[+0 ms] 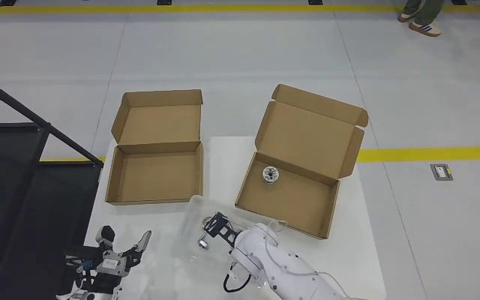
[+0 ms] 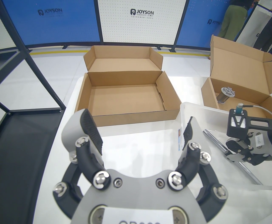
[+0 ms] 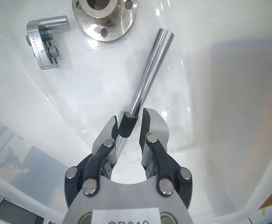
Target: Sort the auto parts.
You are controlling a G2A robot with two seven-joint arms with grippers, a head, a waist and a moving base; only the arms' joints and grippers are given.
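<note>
Right gripper (image 3: pixel 130 114): mine, low inside the clear bin (image 3: pixel 233 137). Jaws part-open astride the chrome rod (image 3: pixel 148 70), which lies against one pad with a gap to the other; not clamped.
Left gripper (image 2: pixel 137 116): jaws wide, holding nothing, over the table (image 2: pixel 131 135) just beside the bin's edge.
Bin floor: flange (image 3: pixel 104 19) and bracket (image 3: pixel 44 42) lie near the rod's far end, apart from it.
Boxes: left box (image 1: pixel 154 178) has its lid back; right box (image 1: pixel 300 199) holds one metal part (image 1: pixel 271 175) near the hinge wall.
</note>
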